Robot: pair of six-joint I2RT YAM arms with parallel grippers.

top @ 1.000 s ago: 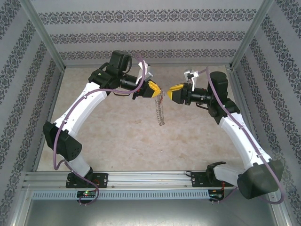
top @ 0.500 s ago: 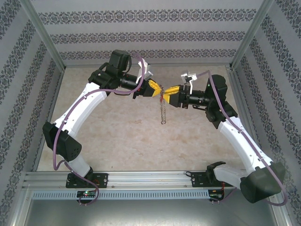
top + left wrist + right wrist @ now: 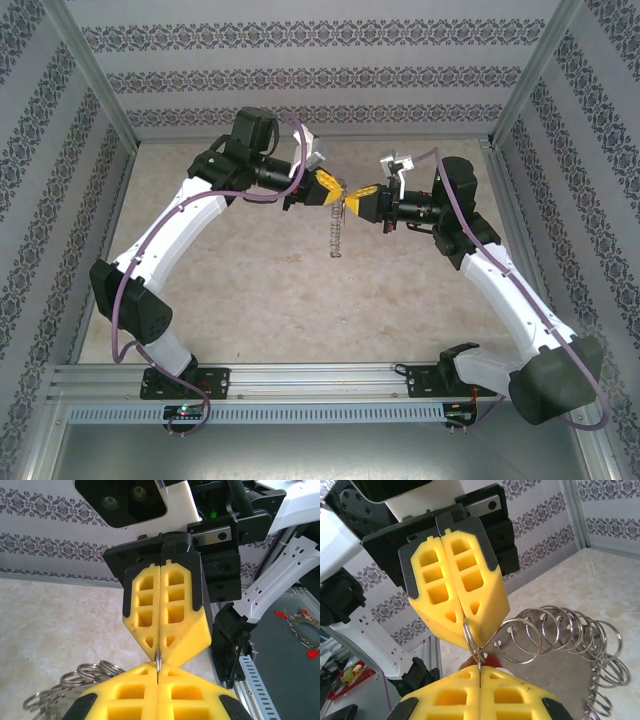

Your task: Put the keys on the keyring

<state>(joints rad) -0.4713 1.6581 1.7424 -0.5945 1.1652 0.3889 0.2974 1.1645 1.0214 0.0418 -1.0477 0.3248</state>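
Above the tabletop (image 3: 250, 290), closer to its far edge and about midway between its left and right edges, the left arm (image 3: 190, 215) and the right arm (image 3: 500, 275) meet tip to tip. The yellow pads of the left jaws are pressed together, seam tight, and so are those of the right jaws. The two sets nearly touch.

The keyring (image 3: 338, 235) is caught in that narrow meeting place. In the right wrist view one thin loop of wire comes out of the seam of the left jaws and runs straight down into the seam of the right jaws, so both sets pinch it. The rest of the small silvery rings (image 3: 570, 635) fan away to one side, hanging free over the pale surface. From above they trail toward the near edge. I cannot tell whether the lowest ones touch the tabletop.

The key (image 3: 489, 659) shows as a small red patch just behind the pinched wire, right at the tips of the right jaws. Its blade is hidden, and whether either set of jaws grips it is unclear.
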